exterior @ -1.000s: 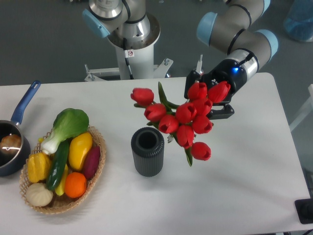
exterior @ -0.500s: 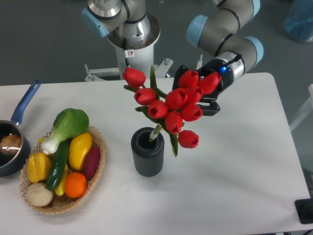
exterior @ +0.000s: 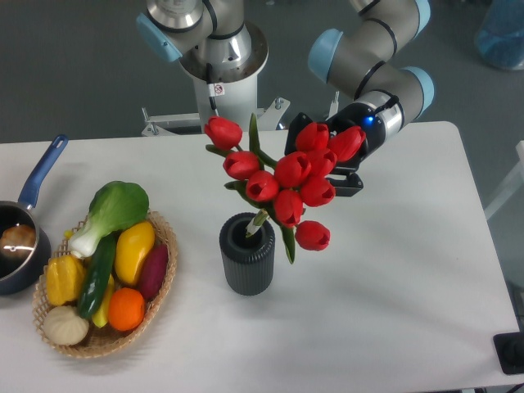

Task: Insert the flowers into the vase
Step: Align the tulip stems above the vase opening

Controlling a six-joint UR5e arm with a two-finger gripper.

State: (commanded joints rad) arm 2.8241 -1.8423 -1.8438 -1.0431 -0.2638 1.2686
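Observation:
The flowers [exterior: 288, 182], a bunch of red tulips with green stems and leaves, hang tilted over the table. Their stem ends reach the mouth of the vase [exterior: 246, 254], a short dark ribbed cylinder at the table's middle. The stem tip sits at or just inside the rim. My gripper [exterior: 342, 160] is up and to the right of the vase, behind the blooms, shut on the flowers. Its fingertips are mostly hidden by the tulip heads.
A wicker basket [exterior: 162, 278] with a green-and-white leafy vegetable [exterior: 112, 213], fruit and vegetables stands left of the vase. A blue-handled saucepan [exterior: 24, 229] is at the far left edge. The arm's base [exterior: 214, 57] stands behind the table.
My gripper has carried the flowers left and slightly up, from right of the vase until the stem ends are at its mouth. In the last half second it moved only a little.

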